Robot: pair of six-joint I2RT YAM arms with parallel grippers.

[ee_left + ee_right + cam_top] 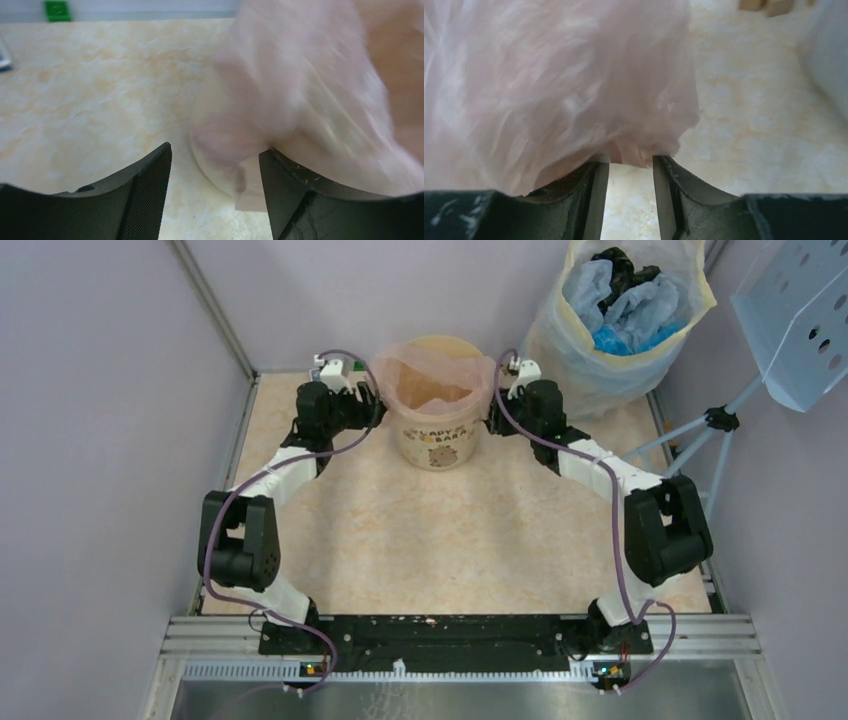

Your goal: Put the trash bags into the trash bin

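the pink bag (pixel 405 365) sits in the bin (pixel 437 440), its hem draped out over the rim. the left gripper (pixel 215 150) is just left of the bin, jaws wide apart, with a loose flap of bag hanging between them (blurred here). the right gripper (pixel 629 161) is just right of the bin, jaws a narrow gap apart, the hem at their tips, nothing pinched. a big bag (pixel 620 330) stands behind and right of the bin.
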